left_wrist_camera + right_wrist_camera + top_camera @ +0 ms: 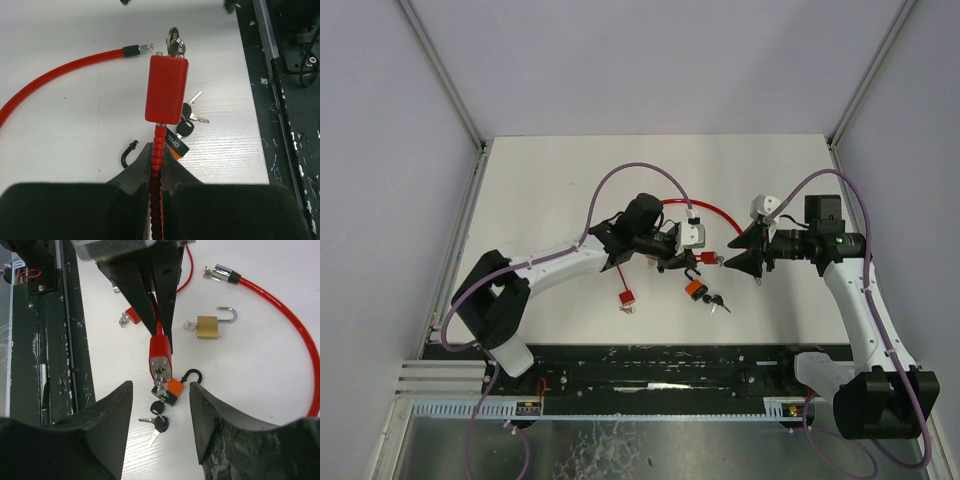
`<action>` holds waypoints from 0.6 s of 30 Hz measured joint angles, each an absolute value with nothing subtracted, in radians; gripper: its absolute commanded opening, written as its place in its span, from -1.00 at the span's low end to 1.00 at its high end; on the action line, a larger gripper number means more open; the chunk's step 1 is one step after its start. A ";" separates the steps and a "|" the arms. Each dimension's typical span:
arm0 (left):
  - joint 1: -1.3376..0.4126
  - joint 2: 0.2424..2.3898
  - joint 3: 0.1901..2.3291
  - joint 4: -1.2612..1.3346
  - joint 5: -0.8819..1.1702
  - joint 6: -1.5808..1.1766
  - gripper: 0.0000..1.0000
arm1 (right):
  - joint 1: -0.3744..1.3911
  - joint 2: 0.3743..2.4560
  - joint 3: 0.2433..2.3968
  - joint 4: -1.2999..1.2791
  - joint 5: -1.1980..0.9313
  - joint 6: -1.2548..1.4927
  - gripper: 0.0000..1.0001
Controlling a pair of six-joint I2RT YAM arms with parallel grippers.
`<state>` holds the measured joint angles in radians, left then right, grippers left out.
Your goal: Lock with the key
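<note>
Red lock body [711, 259] is held over the white table [550, 180] between both arms. From the left wrist, the left gripper [157, 150] clenches the lock's ribbed cable [159, 135], with a key [175, 44] in its far end. From the right wrist, the right gripper [161, 385] stands released and empty, facing it.

From here I see a brass padlock [208, 327] on the white tabletop [550, 190], its shackle swung open and a small silver key at its base. A small red padlock [626, 297] lies nearer the black rail [650, 368]. An orange padlock [695, 289] sits with black-headed keys [718, 301] just beside it.
</note>
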<state>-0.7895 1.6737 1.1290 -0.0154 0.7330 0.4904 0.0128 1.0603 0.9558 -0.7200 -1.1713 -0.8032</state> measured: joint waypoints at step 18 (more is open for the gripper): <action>-0.797 1.610 1.078 -0.016 0.737 0.584 -0.99 | 0.020 1.050 0.880 -0.750 -1.274 -1.030 -0.35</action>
<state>-0.7971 1.6104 1.0782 -0.0162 0.7372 0.5838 0.0200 1.0496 0.8803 -0.7502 -1.2736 -1.0302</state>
